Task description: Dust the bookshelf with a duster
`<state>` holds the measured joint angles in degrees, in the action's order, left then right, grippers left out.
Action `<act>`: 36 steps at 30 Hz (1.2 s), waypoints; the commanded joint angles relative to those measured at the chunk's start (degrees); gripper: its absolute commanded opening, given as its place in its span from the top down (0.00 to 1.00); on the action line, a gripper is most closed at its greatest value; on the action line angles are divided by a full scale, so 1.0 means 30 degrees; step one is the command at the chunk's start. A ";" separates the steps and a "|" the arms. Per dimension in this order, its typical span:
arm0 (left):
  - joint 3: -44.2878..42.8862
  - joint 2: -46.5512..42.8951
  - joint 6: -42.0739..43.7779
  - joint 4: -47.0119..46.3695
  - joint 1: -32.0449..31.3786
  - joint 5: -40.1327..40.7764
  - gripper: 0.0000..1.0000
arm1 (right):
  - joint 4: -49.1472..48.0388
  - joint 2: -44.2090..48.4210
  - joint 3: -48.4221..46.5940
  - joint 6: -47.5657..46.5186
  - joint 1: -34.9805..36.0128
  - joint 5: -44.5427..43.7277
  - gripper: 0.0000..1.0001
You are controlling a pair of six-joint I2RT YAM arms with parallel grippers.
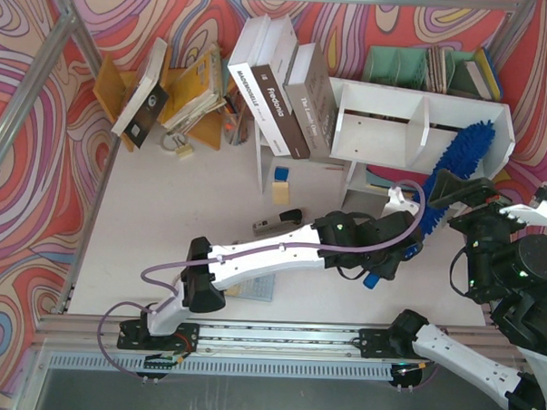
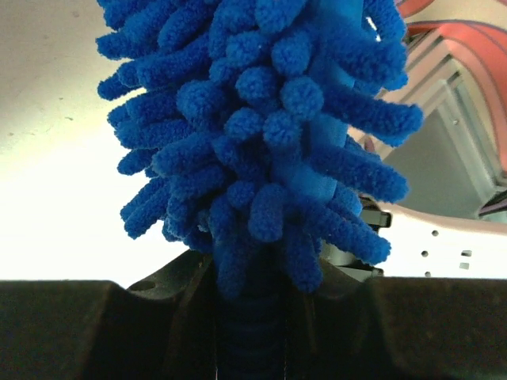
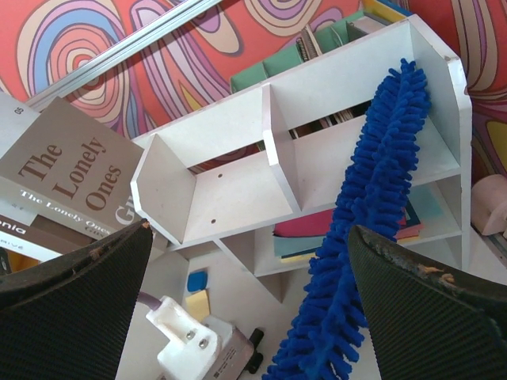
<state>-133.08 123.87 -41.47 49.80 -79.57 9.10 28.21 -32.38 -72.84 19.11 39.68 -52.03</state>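
Step in hand, by pose: dusting right cubby. Left gripper [image 1: 394, 254] clamped tight on duster [image 1: 465, 152] handle. Fluffy head slants across right cubby of bookshelf [image 1: 382, 99], tip near upper right corner. Right gripper [image 3: 249, 229] spread wide, empty, facing shelf. Next move calls for sweeping head along cubby boards, then clearing divider [image 3: 276, 134] into left cubby.

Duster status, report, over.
Left gripper shut on duster handle. Right gripper open, empty. Duster head at bookshelf right cubby. No obstruction seen.
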 commanded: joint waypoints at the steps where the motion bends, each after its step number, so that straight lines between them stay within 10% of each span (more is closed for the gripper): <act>1: -0.0545 -0.0293 0.1133 0.1809 -0.0108 0.1187 1.00 | -0.0028 -0.0048 0.0181 0.0257 -0.0044 -0.0115 0.01; 10: 0.3305 -0.3172 0.1883 0.1721 -0.0097 0.4346 1.00 | -0.0028 0.0018 0.0236 0.0147 -0.0053 -0.0234 0.01; 26: -0.2979 0.0544 0.4154 0.4115 -0.1020 0.3141 1.00 | 0.0026 -0.0249 0.0457 0.0537 -0.0045 -0.0256 0.01; 36: 0.0847 -0.1607 0.2963 0.3979 -0.0987 0.5828 1.00 | -0.0210 -0.0013 0.0815 0.0311 -0.0065 -0.0381 0.01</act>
<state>-135.59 123.76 -31.68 61.73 -82.54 21.17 28.21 -32.49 -71.22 20.38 39.68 -52.10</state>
